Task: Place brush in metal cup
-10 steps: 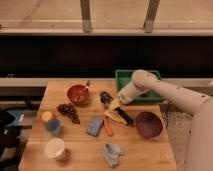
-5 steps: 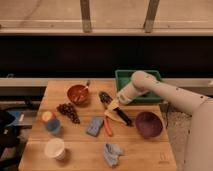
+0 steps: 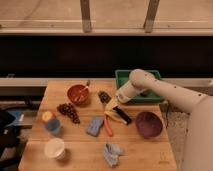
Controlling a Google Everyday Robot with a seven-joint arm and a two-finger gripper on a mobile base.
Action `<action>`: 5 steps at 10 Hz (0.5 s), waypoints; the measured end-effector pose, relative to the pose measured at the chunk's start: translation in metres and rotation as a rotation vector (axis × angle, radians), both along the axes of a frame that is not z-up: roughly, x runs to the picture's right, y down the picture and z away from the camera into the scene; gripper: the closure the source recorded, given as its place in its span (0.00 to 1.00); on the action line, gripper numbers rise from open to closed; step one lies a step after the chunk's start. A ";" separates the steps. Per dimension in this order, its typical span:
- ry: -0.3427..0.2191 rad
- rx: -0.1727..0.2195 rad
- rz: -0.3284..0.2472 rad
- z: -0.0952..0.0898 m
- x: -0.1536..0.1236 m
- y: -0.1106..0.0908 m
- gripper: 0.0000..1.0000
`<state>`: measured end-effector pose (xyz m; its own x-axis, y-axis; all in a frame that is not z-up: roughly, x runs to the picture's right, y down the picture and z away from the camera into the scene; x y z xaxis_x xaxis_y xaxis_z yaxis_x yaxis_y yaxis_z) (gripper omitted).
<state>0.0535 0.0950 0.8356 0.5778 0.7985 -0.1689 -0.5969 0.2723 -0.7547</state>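
The brush (image 3: 121, 115) lies on the wooden table (image 3: 75, 160). Its round dark head is at the back near the red bowl, and its long black handle runs toward the front right. My gripper (image 3: 112, 104) is low over the brush, between the head and the handle, at the end of the white arm that reaches in from the right. I see no metal cup; it is hidden or out of view.
A red bowl (image 3: 78, 94) with a spoon, grapes (image 3: 67, 111), a blue cup (image 3: 52, 123) and a white cup (image 3: 55, 148) stand on the left. A blue sponge (image 3: 94, 126), an orange-handled tool (image 3: 108, 127) and a grey cloth (image 3: 112, 152) lie mid-front. A purple bowl (image 3: 148, 124) and a green bin (image 3: 150, 95) are on the right.
The arm and gripper have shifted slightly to the left over the brush. The brush has also shifted slightly to the left. The other objects on the table have not moved.
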 end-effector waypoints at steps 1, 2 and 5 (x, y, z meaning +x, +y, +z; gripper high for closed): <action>0.007 0.001 -0.003 -0.002 0.002 -0.001 0.37; 0.013 0.004 -0.009 -0.005 0.003 -0.003 0.37; 0.039 0.047 -0.037 -0.024 0.005 -0.024 0.37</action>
